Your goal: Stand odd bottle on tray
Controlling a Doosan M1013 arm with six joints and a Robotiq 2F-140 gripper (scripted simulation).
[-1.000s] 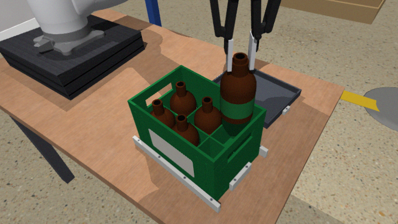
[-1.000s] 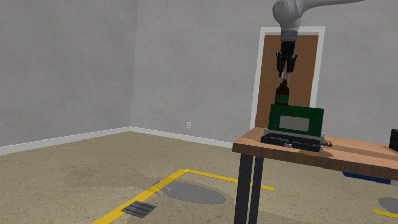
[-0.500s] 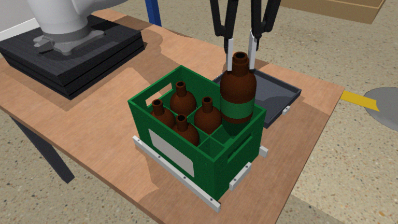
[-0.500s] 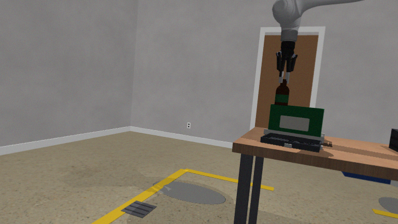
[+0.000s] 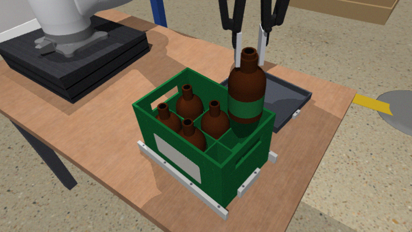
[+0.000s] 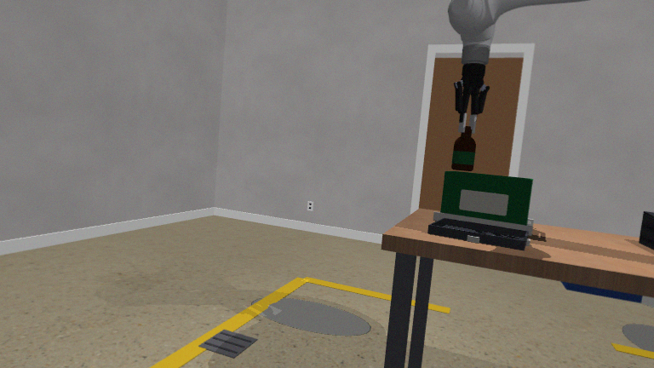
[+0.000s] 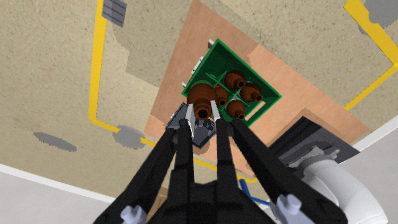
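Note:
My gripper (image 5: 249, 59) is shut on the neck of a brown bottle with a green label (image 5: 246, 92) and holds it upright, clear above the green crate (image 5: 201, 138). In the exterior view the bottle (image 6: 463, 151) hangs just over the crate's rim (image 6: 486, 197). Several other brown bottles (image 5: 188, 115) stand in the crate's cells. The dark tray (image 5: 278, 98) lies flat on the table behind the crate. The wrist view shows my fingers on the bottle's mouth, with the crate (image 7: 231, 90) below.
The robot base (image 5: 68, 43) sits on a black plate at the table's back left. White brackets (image 5: 184, 179) edge the crate. The table's back edge runs close behind the tray (image 6: 475, 231).

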